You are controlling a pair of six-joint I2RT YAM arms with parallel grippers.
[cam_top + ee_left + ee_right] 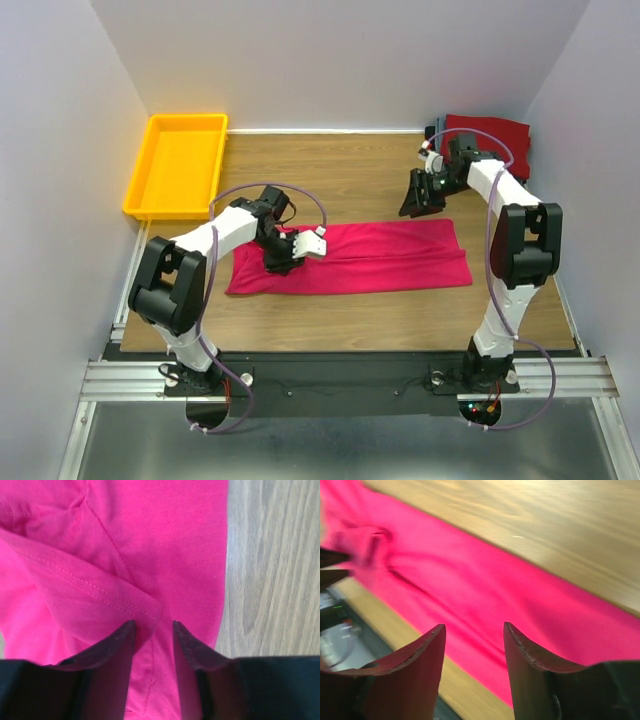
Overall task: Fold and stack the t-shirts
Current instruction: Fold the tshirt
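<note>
A crimson t-shirt (pixel 370 257) lies folded into a long band across the middle of the table. My left gripper (pixel 283 255) sits low on its left end. In the left wrist view its fingers stand apart over the cloth (pixel 165 540), a folded hem edge (pixel 100 592) just ahead of the left fingertip; the left gripper (pixel 154 625) is open. My right gripper (pixel 420 195) hangs above the bare wood past the shirt's back edge, open and holding nothing (pixel 473 626); the crimson shirt (pixel 485 585) runs below it. A dark red folded t-shirt (pixel 490 135) rests at the back right corner.
A yellow plastic tray (pixel 175 165) stands at the back left corner. White walls close in the table on the left, back and right. The wooden tabletop (pixel 340 175) shows between the tray and the right arm.
</note>
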